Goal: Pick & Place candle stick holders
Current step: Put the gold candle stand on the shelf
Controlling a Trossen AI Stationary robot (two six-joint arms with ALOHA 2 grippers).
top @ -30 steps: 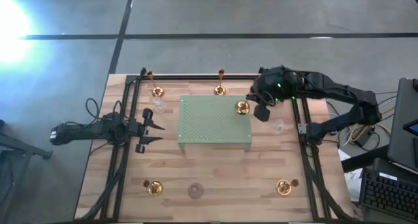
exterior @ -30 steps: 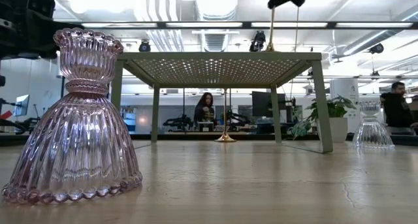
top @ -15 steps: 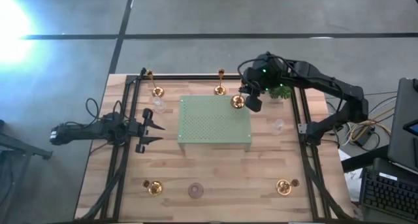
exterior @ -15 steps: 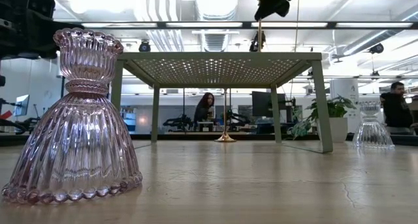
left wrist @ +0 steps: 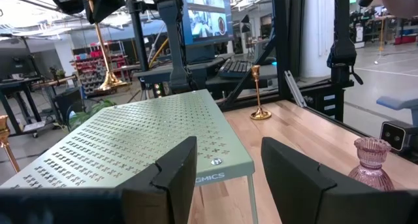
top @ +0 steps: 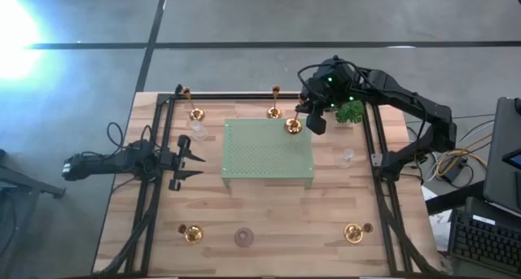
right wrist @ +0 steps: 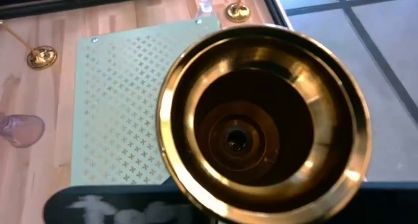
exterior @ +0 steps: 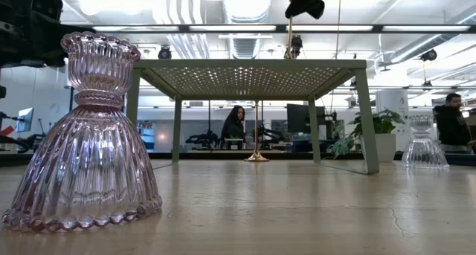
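My right gripper (top: 315,121) is above the far right part of the pale green tray (top: 260,161), shut on a tall gold candle stick holder (top: 293,126). Its cup top (right wrist: 261,119) fills the right wrist view. Its base (left wrist: 112,83) is low over the tray; whether it touches, I cannot tell. My left gripper (top: 192,161) waits open and level at the table's left, pointing at the tray. Gold holders stand at the far left (top: 195,114), far middle (top: 274,112), near left (top: 191,233) and near right (top: 354,232). A pinkish glass one (exterior: 82,136) stands near. My right gripper holds the gold holder by its upper end, just under the cup (left wrist: 98,20). It comes slanting down from the table's right. The cup hides the fingers in the right wrist view. The thin stem (exterior: 290,38) hangs straight down below the gripper, and the holder is upright.
A green leafy plant stands in a white pot at the far right, beside my right arm. Clear glass holders stand left of the tray (top: 198,131) and right of it (top: 348,157). Black frame rails (top: 155,173) run along both table sides. People show in the room behind.
My right gripper has carried the gold holder from the tray's right edge toward the table's left and far edges, to the tray's far right part. It has stayed shut, and the holder has stayed upright. The plant, earlier under the arm, now shows.
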